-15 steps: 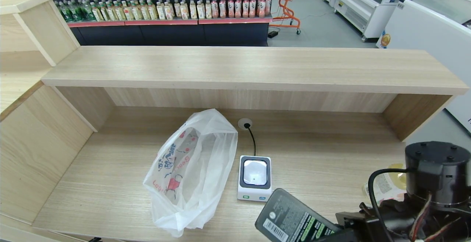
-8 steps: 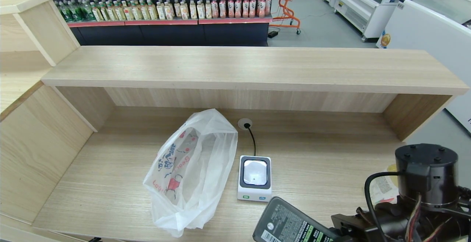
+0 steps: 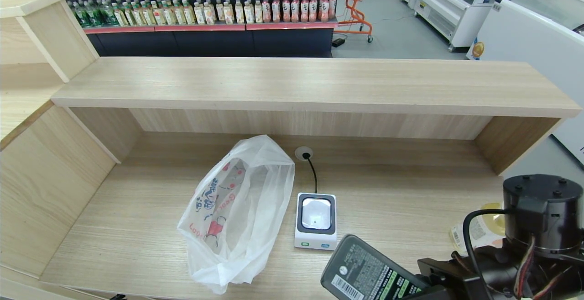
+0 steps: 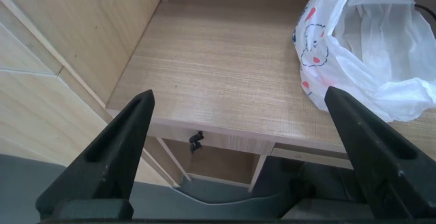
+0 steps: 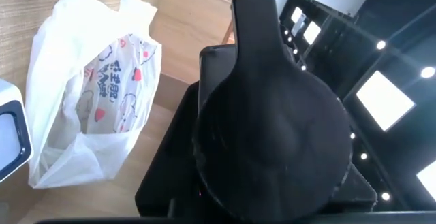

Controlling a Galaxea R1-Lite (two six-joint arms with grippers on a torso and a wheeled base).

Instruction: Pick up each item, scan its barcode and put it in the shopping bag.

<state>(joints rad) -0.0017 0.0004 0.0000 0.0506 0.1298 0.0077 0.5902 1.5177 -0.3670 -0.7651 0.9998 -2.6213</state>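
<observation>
Though dark, flat barcode-labelled packet [image 3: 367, 270]

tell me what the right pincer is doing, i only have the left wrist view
Observer: The right pincer is shut on a black pack.
Operator: is it scanning yet
Observer: No. The pack is by the near right corner of the scanner, not over its window.
Operator: which side is up
Observer: The side with the barcode faces up.
</observation>
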